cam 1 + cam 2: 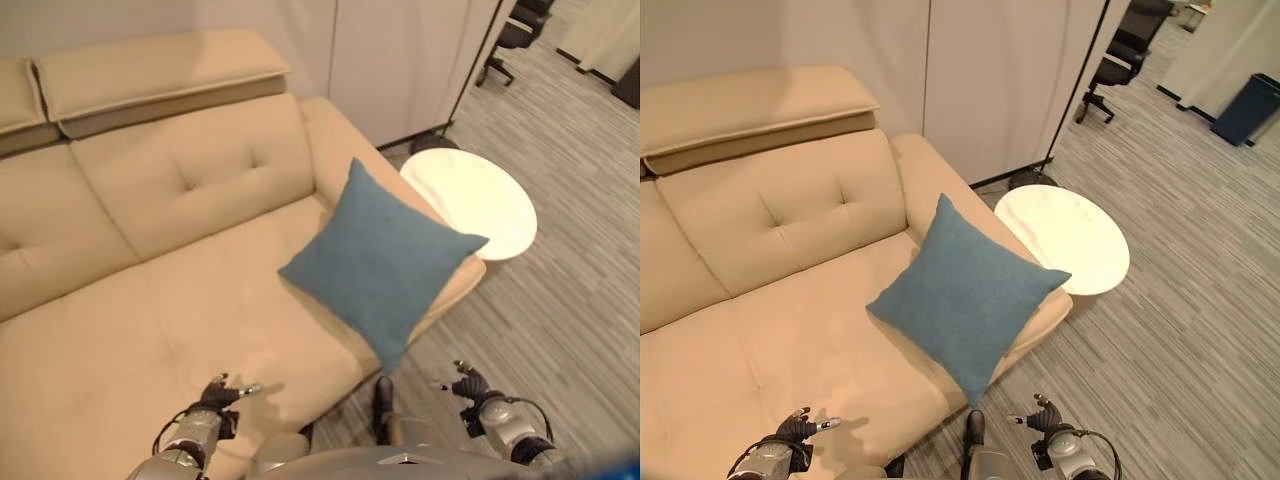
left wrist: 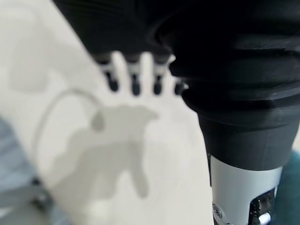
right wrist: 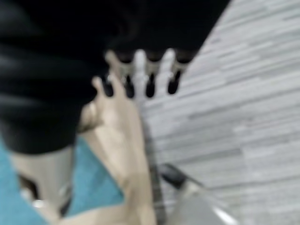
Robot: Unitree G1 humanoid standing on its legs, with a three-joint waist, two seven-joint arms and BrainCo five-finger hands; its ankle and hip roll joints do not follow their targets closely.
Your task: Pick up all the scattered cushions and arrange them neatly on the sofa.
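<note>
From where I stand, one blue cushion already lies on the beige sofa, tilted like a diamond against the right armrest, its lower corner hanging over the seat's front edge. So it is on the sofa but hardly neat, and I judge it needs straightening (other scattered cushions, if any, lie outside what I can see). Both hands are low and empty with fingers loosely spread: the left hand hovers over the seat's front edge, the right hand over the striped carpet. The seat left of the cushion is bare, giving plenty of room. The round white side surface sits just beside the armrest, crowding any reach from the right.
</note>
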